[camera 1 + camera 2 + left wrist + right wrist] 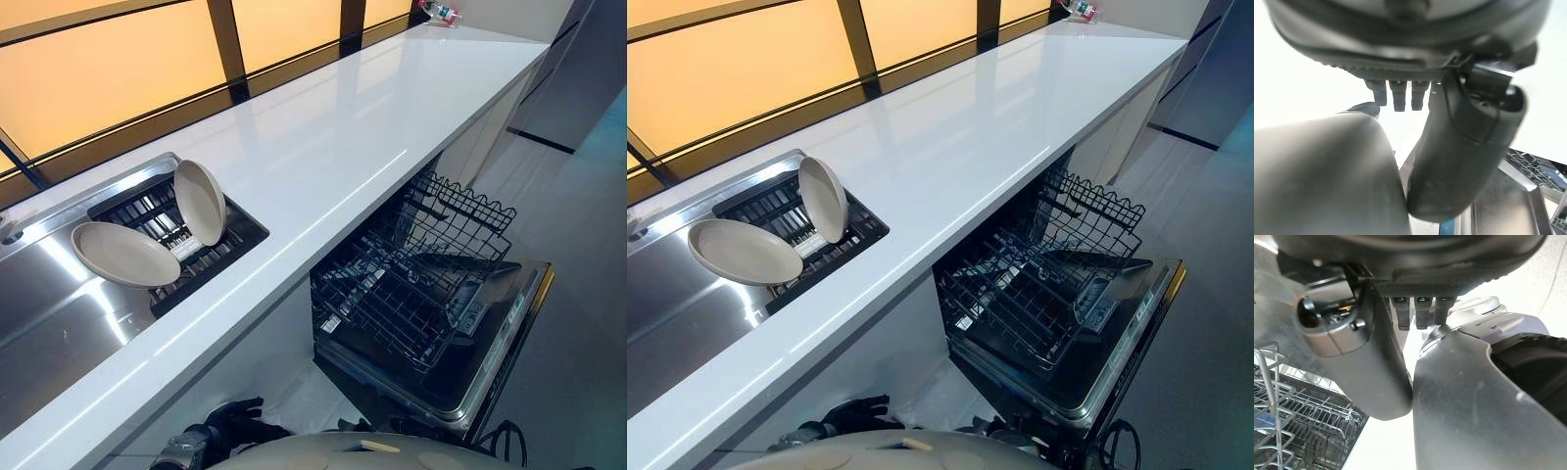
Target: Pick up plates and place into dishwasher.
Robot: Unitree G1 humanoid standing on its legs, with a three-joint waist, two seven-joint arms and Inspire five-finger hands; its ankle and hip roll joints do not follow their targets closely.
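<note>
1. Left hand sits lowest and closest in, below the white countertop edge. Fingers hang straight and relaxed in its wrist view, thumb out to the side, nothing in the grip.
2. Right hand: same story, fingers loose and straight, palm empty. Wire rack shows just beyond its thumb.
3. Both plates are up on the counter level, well apart from either hand, above and outboard of the left one.
4. Upright plate: beige, standing on edge in the black dish rack, slightly tilted.
5. Flat plate: beige, lying tilted on the rack's near end, just beside the upright plate, overhanging the stainless sink.
6. Dish rack sits inside the sink, on the side nearer the dishwasher.
7. Dishwasher door is dropped open, to the right of the left hand and ahead of the right hand.
8. Wire rack is pulled out over the door; no plates in it that I can make out.
9. Orange-lit window panels run behind the counter, far from both hands.
10. Small item at the counter's far end; can't tell what it is.
</note>
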